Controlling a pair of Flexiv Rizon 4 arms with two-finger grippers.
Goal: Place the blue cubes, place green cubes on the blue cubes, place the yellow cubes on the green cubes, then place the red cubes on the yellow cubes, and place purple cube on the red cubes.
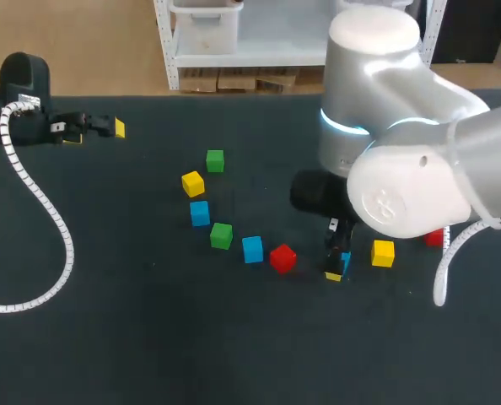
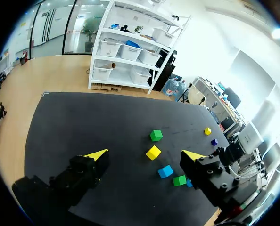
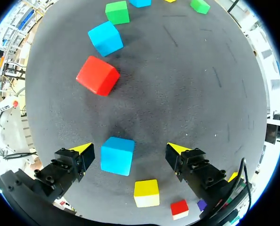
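My right gripper (image 3: 129,149) is open and low over the table, with a blue cube (image 3: 116,155) between its fingers, closer to one of them and gripped by neither. In the head view this blue cube (image 1: 345,259) shows partly under the right gripper (image 1: 338,267). Ahead of it lie a red cube (image 3: 97,75), a blue cube (image 3: 105,37) and a green cube (image 3: 117,12). Behind it are a yellow cube (image 3: 146,193), a red cube (image 3: 179,209) and a purple cube (image 3: 201,205). My left gripper (image 1: 96,133) stands open and empty at the far left.
Loose cubes curve across the table's middle: green (image 1: 215,160), yellow (image 1: 193,183), blue (image 1: 200,213), green (image 1: 221,235), blue (image 1: 252,249), red (image 1: 282,258). A yellow cube (image 1: 383,253) and a half-hidden red cube (image 1: 434,238) lie right of the right gripper.
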